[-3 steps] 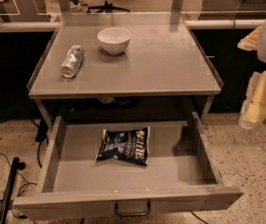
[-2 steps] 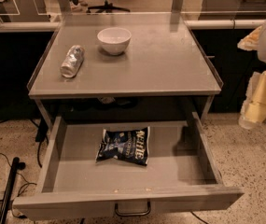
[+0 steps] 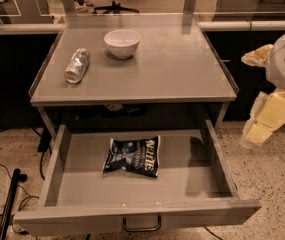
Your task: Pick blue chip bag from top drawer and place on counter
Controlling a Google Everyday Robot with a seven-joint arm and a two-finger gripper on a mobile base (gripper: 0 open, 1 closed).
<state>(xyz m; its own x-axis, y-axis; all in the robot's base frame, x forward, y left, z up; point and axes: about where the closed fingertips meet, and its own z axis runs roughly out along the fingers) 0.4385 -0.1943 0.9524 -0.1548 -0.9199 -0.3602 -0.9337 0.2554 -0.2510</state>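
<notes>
The blue chip bag point(image 3: 132, 156) lies flat on the floor of the open top drawer point(image 3: 132, 218), a little left of its middle, white lettering facing up. The drawer is pulled fully out, with its wire handle point(image 3: 142, 226) at the bottom edge of the view. The counter point(image 3: 177, 71) is above it. My gripper point(image 3: 256, 133) hangs at the right edge of the view, outside the cabinet, to the right of the drawer's right wall and well apart from the bag. It holds nothing that I can see.
A white bowl point(image 3: 122, 43) stands at the back middle of the counter. A silvery foil-wrapped cylinder point(image 3: 77, 65) lies on its left side. A black pole point(image 3: 9, 199) and cables are on the floor at the left. Office chairs stand behind the glass.
</notes>
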